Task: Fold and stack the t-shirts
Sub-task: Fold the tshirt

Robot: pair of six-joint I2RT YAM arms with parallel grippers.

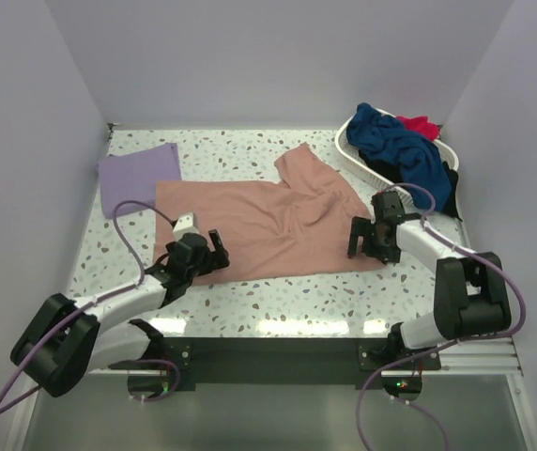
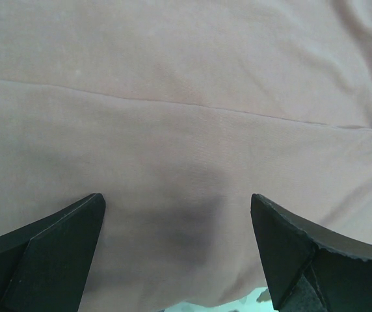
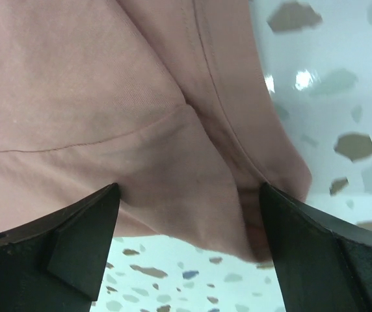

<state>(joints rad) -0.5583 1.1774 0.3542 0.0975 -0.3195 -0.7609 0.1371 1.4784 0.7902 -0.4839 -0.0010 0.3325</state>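
The dusty-pink t-shirt (image 1: pixel 268 225) lies spread across the table (image 1: pixel 278 303); left gripper (image 1: pixel 208 254) and right gripper (image 1: pixel 360 241) hover wide open over its near corners, holding nothing, seemingly placed to pinch and fold it

The navy shirt (image 1: pixel 400 150) covers most of the white basket (image 1: pixel 346 146), only a scrap of the red shirt (image 1: pixel 419 124) and a sliver of the black shirt (image 1: pixel 452 183) showing, while each wrist view crops the pink shirt (image 2: pixel 186 97) and cuts the left gripper (image 2: pixel 176 205) and right gripper (image 3: pixel 189 195) at its lower edge.
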